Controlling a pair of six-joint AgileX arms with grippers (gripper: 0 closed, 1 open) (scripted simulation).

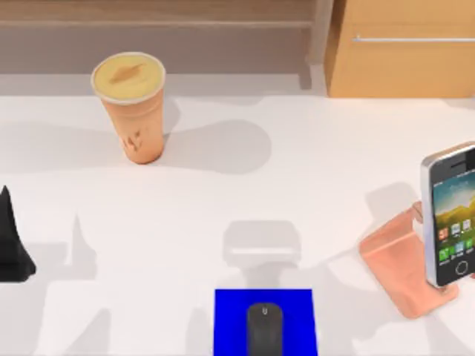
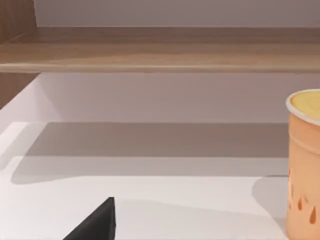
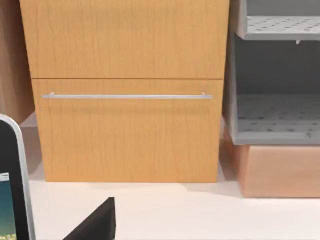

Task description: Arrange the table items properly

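Observation:
The tall orange cup (image 1: 133, 111) with a yellowish top stands upright at the back left of the white table; it also appears in the left wrist view (image 2: 303, 165). A dark-grey mouse (image 1: 264, 328) lies on the blue mat (image 1: 230, 320) at the front centre. The smartphone (image 1: 450, 215) with a colourful screen leans on the rose-gold stand (image 1: 397, 267) at the right edge; its silver edge is visible in the right wrist view (image 3: 15, 185). My left gripper (image 1: 10, 241) sits at the table's left edge, well apart from the cup. A dark part of my right gripper (image 3: 97, 222) is beside the phone.
A wooden cabinet with a silver drawer handle (image 1: 404, 52) (image 3: 125, 95) stands at the back right, and a grey open shelf unit (image 3: 275, 110) beside it. A low wooden shelf (image 1: 148, 22) runs along the back left. Bare white tabletop (image 1: 223, 208) lies between cup, mat and stand.

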